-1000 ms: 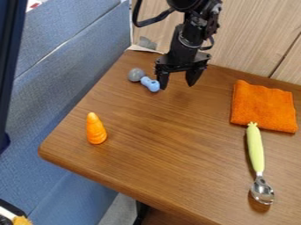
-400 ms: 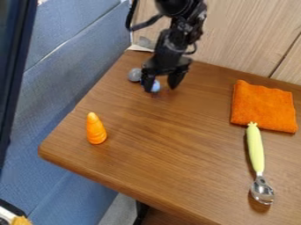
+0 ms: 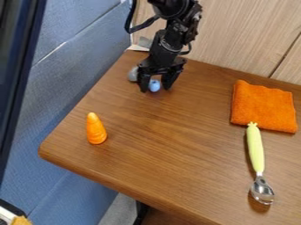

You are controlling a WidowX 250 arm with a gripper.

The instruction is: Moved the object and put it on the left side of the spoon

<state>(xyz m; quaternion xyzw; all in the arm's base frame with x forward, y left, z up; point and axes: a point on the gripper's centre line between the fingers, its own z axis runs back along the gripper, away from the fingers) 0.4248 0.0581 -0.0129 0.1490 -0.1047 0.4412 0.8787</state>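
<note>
Blue-and-grey object (image 3: 155, 85) is what you are working on, lying near the far left corner of the table (image 3: 170, 154). Your gripper (image 3: 155, 89) hangs right over it, fingers apart, one on each side of the blue end; you can see a little space beside that end, so nothing is clamped. The rounded grey end is partly hidden behind the finger at the view's left (both ends look like one piece, though the join is covered).

Nearer you, toward the left edge of the tabletop, is an orange cone-shaped thing (image 3: 96, 128), its narrow tip pointing up the view. Well apart from your object, over at the view's right, lies the spoon (image 3: 255, 149), its pale green handle toward the orange cloth (image 3: 263, 107) and its metal bowl toward the bottom of the view. The handle's end meets the cloth's lower edge. Behind the table you have a wood-grain panel (image 3: 247, 35), and a blue panel (image 3: 70, 83) runs along its left side.
</note>
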